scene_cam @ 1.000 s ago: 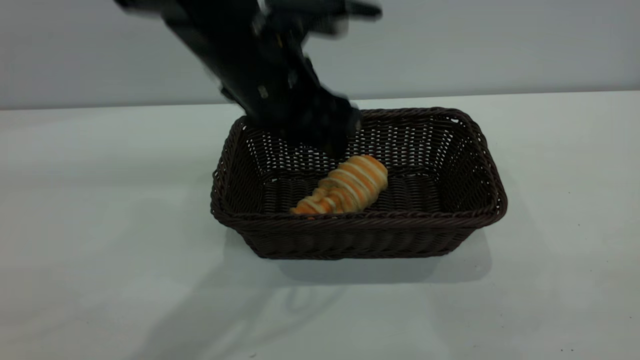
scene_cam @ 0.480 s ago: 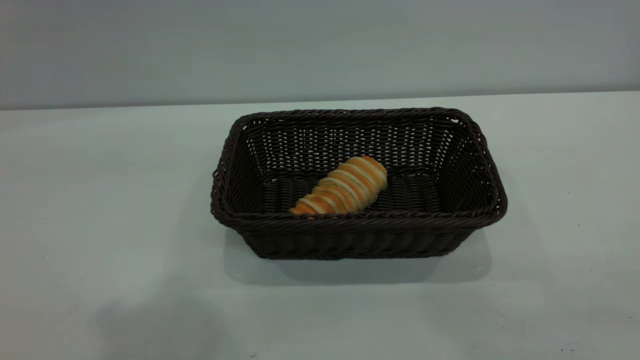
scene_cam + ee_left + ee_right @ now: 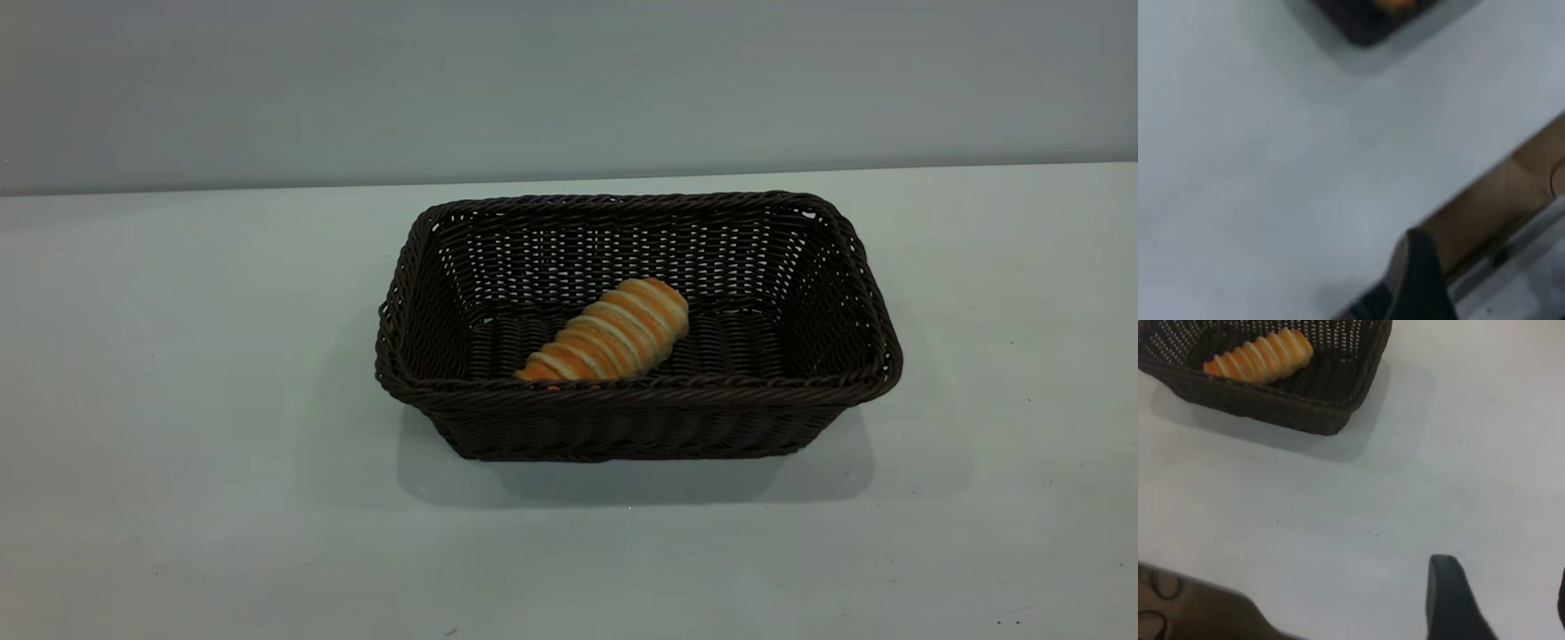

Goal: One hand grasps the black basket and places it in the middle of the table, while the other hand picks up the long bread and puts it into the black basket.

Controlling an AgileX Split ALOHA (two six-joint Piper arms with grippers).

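The black basket [image 3: 637, 325] stands on the table [image 3: 178, 400] near its middle. The long bread [image 3: 612, 334] lies inside it, slanted, with its tapered end toward the near rim. Neither gripper shows in the exterior view. In the right wrist view the basket [image 3: 1331, 400] with the bread [image 3: 1259, 357] is far off, and my right gripper [image 3: 1505, 587] is open and empty over bare table. In the left wrist view a corner of the basket [image 3: 1365, 20] sits far away, and my left gripper [image 3: 1491, 267] is open and empty at the table's edge; only one finger [image 3: 1418, 280] shows.
A grey wall [image 3: 569, 80] backs the table. The table's edge [image 3: 1485, 180] and a brown floor [image 3: 1485, 213] beyond it show in the left wrist view. Dark cables [image 3: 1155, 600] lie past the table edge in the right wrist view.
One second ago a black arm hung over the basket's far left side above the bread. It has withdrawn out of the exterior view. The bread and basket have not moved.
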